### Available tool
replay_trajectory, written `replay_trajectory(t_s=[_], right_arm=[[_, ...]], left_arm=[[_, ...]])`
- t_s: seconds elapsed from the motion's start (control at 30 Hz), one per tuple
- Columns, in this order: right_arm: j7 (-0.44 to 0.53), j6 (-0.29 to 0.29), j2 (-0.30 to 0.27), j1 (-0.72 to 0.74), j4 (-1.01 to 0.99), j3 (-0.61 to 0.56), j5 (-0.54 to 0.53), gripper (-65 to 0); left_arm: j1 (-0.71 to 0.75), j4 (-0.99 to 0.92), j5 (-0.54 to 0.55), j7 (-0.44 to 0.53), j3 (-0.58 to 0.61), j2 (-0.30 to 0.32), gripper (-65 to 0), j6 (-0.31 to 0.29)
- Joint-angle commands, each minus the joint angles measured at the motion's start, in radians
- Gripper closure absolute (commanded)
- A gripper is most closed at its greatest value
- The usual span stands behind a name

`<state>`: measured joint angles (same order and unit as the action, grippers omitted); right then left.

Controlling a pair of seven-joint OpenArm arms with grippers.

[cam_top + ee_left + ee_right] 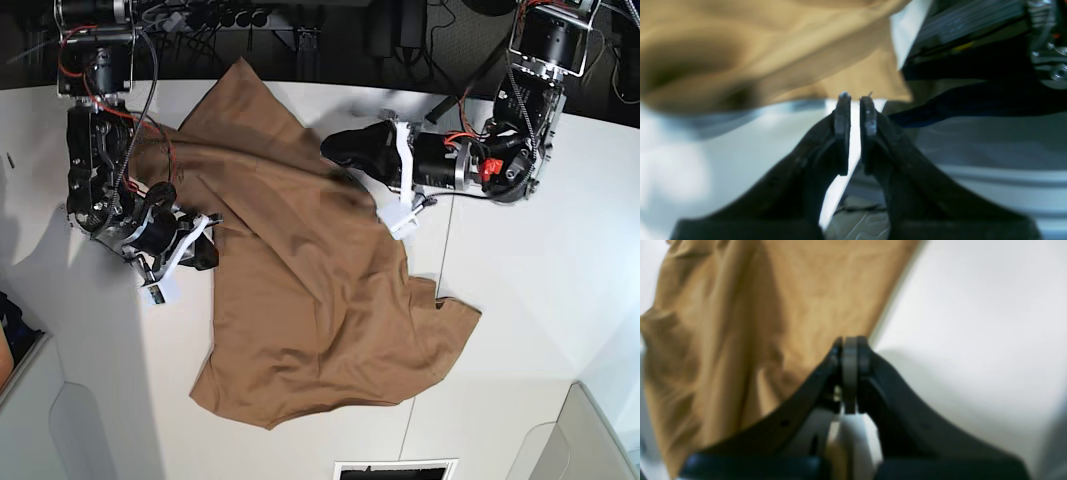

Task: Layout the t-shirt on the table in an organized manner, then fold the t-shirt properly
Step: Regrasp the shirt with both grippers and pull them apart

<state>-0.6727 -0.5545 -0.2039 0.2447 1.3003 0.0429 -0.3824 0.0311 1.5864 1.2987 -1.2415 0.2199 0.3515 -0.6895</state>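
The tan t-shirt [310, 290] lies spread but wrinkled across the middle of the white table [540, 300], one corner reaching the back edge. My right gripper [210, 240] is at the shirt's left edge. In the right wrist view it [850, 340] is shut, and the shirt's [773, 306] straight hem runs into its tips. My left gripper [330, 148] hovers over the shirt's upper right part. In the left wrist view it [855, 97] is empty with only a thin gap between the jaws, and the shirt [773, 50] lies just beyond the tips.
A thin dark seam [441, 255] crosses the table near the shirt's right side. Cables and dark hardware [300, 20] line the back edge. Grey bins stand at the front left [40, 400] and front right [600, 430]. A dark slot [395, 468] is at the front edge.
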Motion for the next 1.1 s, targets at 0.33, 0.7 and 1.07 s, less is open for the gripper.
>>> replay_trajectory(t_s=[0.33, 0.7, 1.07], right_arm=[[0.045, 0.019, -0.027, 0.126, -0.094, 0.005, 0.059, 0.0], [0.036, 0.017, -0.026, 0.128, -0.063, 0.005, -0.100, 0.0], [0.033, 0.007, 0.047, 0.129, -0.108, -0.080, 0.006, 0.0]], left_arm=[[0.039, 0.011, -0.266, 0.127, 0.078, -0.154, -7.2, -0.009], [0.039, -0.089, -0.456, 0.288, 0.147, -0.154, -7.2, -0.009], [0.052, -0.131, -0.519, 0.281, 0.147, -0.079, -7.2, -0.009]])
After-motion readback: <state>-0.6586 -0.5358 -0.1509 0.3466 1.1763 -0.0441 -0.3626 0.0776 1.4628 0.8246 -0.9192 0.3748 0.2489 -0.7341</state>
